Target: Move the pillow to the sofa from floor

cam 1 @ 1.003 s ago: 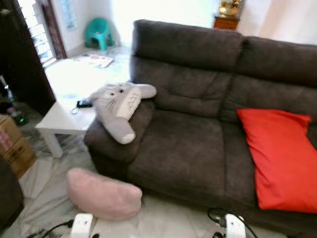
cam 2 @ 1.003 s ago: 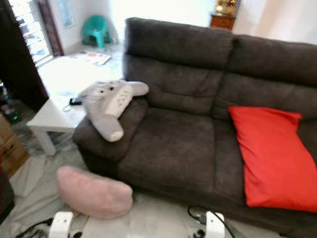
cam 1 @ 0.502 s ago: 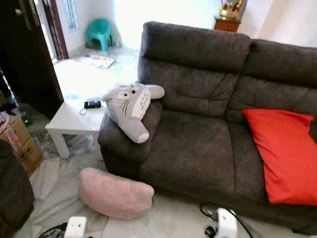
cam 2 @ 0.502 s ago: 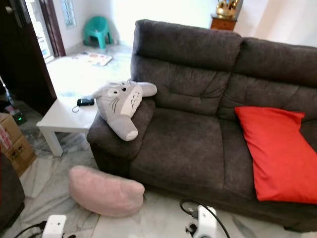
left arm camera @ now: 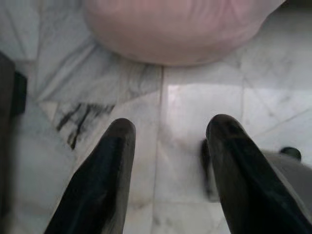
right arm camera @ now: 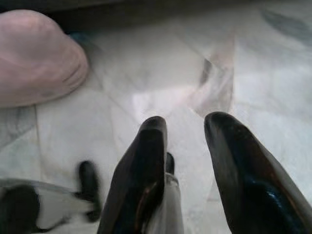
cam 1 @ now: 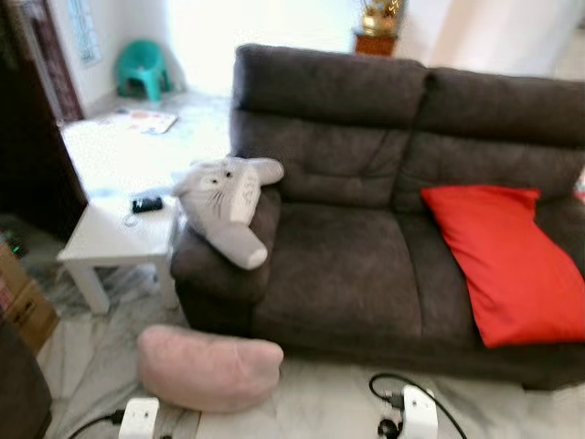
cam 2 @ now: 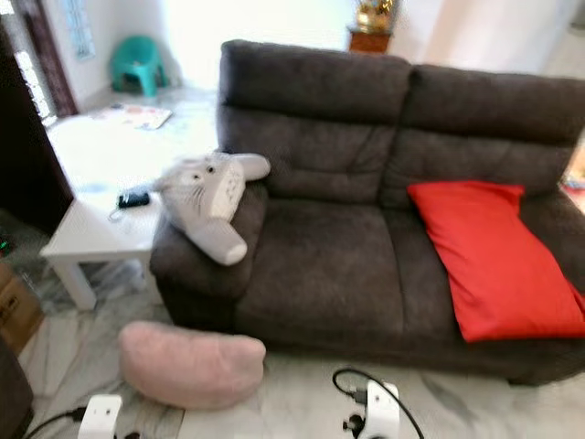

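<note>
Pink pillow: soft, rounded, plush pink pillow [cam 1: 208,369] lies on the pale marble floor [cam 1: 320,412], near-left, touching or just beside the foot of the sofa's left armrest.
Sofa: dark grey fabric two-seat sofa [cam 1: 347,265], seats bare on the left, a bright red rectangular cushion [cam 1: 498,261] leaning on the right seat.
Armrest: a grey plush cat-like toy [cam 1: 224,206] sprawls over the left arm, so we want to land the pillow on the seat, not up there.
Left gripper: left gripper [left arm camera: 168,146] points at the floor, two black fingers spread apart and holding nothing, the pillow's edge just ahead of the tips.
Right gripper: right gripper [right arm camera: 185,131] also spread, empty, over bare marble, the pillow off to one side of it.
Step in hand, as we judge it: we are closing in, no grasp yet.
How to do it well: we should bend low, bring the two grippers to opposite ends of the pillow and squeeze inward; plush will sag, so grip deep.
Watch for: the black cable [cam 1: 393,389] plugged into our right gripper, and the small white side table [cam 1: 114,242] on the left.
</note>
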Robot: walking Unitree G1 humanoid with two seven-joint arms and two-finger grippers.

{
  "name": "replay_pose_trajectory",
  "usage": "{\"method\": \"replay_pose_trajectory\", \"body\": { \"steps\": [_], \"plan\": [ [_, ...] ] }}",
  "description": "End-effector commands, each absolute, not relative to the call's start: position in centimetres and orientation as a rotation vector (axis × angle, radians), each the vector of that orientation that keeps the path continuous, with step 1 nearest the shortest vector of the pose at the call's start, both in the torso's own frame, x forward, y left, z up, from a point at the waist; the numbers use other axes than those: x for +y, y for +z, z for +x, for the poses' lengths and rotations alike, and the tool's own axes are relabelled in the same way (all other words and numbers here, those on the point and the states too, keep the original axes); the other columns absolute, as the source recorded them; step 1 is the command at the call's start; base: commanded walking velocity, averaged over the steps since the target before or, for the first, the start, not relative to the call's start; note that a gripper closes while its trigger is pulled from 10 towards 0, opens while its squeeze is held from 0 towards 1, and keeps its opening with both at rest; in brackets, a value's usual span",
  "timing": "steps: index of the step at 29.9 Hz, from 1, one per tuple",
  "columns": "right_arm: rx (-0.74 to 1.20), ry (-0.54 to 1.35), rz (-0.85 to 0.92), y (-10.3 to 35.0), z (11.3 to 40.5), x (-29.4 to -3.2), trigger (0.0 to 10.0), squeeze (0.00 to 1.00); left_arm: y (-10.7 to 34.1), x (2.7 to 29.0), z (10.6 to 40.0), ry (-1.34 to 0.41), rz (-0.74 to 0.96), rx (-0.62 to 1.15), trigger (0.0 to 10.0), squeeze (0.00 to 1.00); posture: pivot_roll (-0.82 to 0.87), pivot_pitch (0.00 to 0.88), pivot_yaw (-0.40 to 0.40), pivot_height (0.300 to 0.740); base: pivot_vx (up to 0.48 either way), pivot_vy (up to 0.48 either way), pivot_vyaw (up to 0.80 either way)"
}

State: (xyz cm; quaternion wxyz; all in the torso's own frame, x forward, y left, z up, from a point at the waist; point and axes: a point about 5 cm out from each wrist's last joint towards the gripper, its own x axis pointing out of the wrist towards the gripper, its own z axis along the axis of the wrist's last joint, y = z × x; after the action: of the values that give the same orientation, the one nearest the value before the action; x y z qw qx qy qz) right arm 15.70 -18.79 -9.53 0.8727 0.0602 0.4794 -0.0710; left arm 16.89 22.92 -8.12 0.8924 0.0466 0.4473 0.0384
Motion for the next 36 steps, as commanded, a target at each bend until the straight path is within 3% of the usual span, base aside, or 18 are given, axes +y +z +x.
{"method": "replay_pose_trajectory", "body": {
  "steps": [1, 36],
  "plan": [
    [0.974, -0.128, 0.128, -9.16, 16.73, -18.25, 10.0, 0.0, -8.06, 23.42, 16.8, 0.078, 0.119, 0.94, 10.0, 0.0, 0.16, 0.004, -0.069, 0.74, 0.0, 0.33, 0.0],
    [0.968, -0.105, 0.133, -9.14, 16.85, -17.86, 10.0, 0.0, -8.08, 23.52, 16.7, 0.073, 0.123, 0.945, 10.0, 0.0, 0.17, 0.0, -0.069, 0.74, 0.0, 0.347, 0.0]
  ]
}}
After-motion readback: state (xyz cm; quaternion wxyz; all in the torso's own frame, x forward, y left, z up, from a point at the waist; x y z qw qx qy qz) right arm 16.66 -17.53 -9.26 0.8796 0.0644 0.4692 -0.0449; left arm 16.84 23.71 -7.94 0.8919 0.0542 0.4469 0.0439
